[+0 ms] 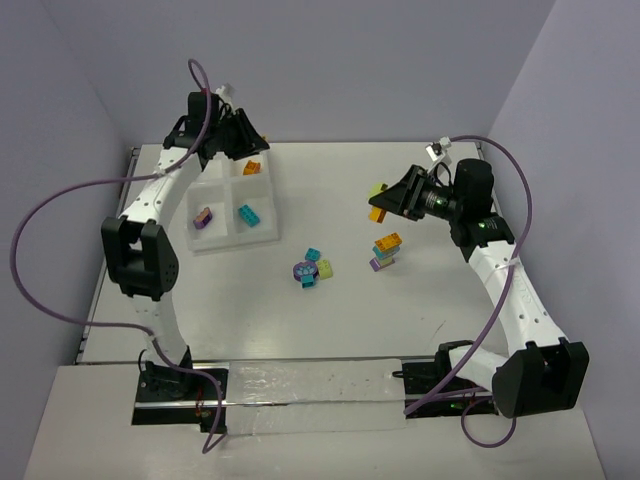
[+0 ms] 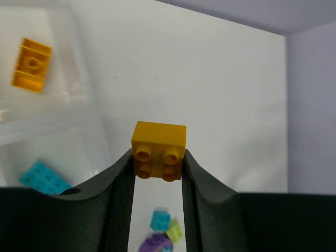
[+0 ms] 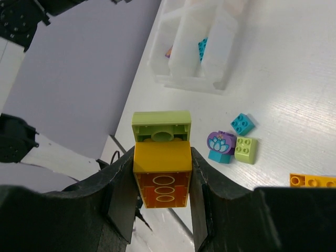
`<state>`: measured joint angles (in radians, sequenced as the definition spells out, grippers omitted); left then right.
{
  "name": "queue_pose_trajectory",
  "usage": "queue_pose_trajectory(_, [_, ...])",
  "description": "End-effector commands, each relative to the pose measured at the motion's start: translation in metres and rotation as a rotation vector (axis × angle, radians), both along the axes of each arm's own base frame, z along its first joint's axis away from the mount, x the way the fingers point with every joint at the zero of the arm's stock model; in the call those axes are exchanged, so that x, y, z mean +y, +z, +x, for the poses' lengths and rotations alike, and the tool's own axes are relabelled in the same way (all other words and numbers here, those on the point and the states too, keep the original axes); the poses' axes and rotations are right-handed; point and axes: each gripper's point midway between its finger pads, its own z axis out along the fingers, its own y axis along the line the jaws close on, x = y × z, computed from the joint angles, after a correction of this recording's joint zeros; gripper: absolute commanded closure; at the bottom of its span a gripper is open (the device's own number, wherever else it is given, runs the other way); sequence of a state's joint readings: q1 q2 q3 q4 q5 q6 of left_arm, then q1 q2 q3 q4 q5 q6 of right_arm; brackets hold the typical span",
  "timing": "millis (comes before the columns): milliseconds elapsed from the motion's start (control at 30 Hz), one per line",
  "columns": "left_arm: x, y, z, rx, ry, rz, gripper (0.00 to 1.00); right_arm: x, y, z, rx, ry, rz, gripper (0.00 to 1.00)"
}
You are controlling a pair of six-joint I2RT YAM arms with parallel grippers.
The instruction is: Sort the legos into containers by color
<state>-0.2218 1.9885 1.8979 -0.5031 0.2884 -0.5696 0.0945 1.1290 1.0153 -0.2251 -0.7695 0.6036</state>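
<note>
**Legos: Count by Location**

One orange brick [image 2: 158, 137] is being clamped by the left gripper [image 2: 157, 164] beside the tray [image 1: 236, 244]. One lime-and-orange pair [image 3: 161, 140] is being clamped by the right gripper [image 3: 161, 158]. Single bricks are being kept in three compartments: orange [image 1: 252, 168], purple [image 1: 203, 217], teal [image 1: 247, 214]. Two clumps [image 1: 312, 268] [image 1: 386, 250] are being left on the table [image 1: 350, 330].

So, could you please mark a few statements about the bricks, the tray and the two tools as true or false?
1. The left tool is shut on an orange brick. True.
2. The right tool is empty. False: it grips an orange and lime clump.
3. One compartment of the tray holds a teal brick. True.
4. No bricks lie loose on the table. False: a purple, teal and lime cluster and a stacked clump lie there, outside the tray.
</note>
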Motion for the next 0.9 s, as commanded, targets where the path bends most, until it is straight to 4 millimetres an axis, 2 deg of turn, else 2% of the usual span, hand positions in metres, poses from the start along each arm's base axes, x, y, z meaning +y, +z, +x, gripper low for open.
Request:
queue_pose_trajectory(0, [0.036, -0.021, 0.03, -0.003, 0.155, 0.203, 1.0, 0.001, 0.026, -0.002, -0.09, 0.003, -0.015, 1.0])
queue_pose_trajectory(233, [0.055, -0.055, 0.06, 0.032, 0.222, 0.324, 0.97, 0.002, 0.025, 0.001, -0.081, 0.009, -0.022, 1.0])
queue_pose_trajectory(267, [0.056, -0.059, 0.062, 0.038, 0.227, 0.332, 0.93, 0.002, 0.025, 0.001, -0.079, 0.009, -0.023, 1.0])
queue_pose_trajectory(367, [0.062, -0.069, 0.067, 0.043, 0.238, 0.335, 0.73, 0.002, 0.023, 0.003, -0.074, 0.012, -0.027, 1.0])
queue_pose_trajectory(400, [0.063, -0.071, 0.068, 0.044, 0.237, 0.33, 0.62, 0.002, 0.022, 0.004, -0.071, 0.011, -0.029, 1.0])
queue_pose_trajectory(467, [0.066, -0.075, 0.069, 0.044, 0.244, 0.336, 0.35, 0.002, 0.02, 0.005, -0.067, 0.011, -0.03, 1.0])
queue_pose_trajectory(567, [0.066, -0.074, 0.072, 0.036, 0.245, 0.333, 0.15, 0.004, 0.018, 0.006, -0.058, 0.019, -0.025, 1.0])
queue_pose_trajectory(667, [0.065, -0.067, 0.073, 0.017, 0.248, 0.323, 0.02, 0.007, 0.018, 0.007, -0.055, 0.024, -0.024, 1.0])
queue_pose_trajectory(767, [0.064, -0.056, 0.071, 0.0, 0.245, 0.31, 0.01, 0.008, 0.018, 0.006, -0.057, 0.025, -0.025, 1.0])
queue_pose_trajectory(867, [0.058, -0.032, 0.06, -0.038, 0.228, 0.283, 0.01, 0.009, 0.016, 0.004, -0.053, 0.03, -0.028, 1.0])
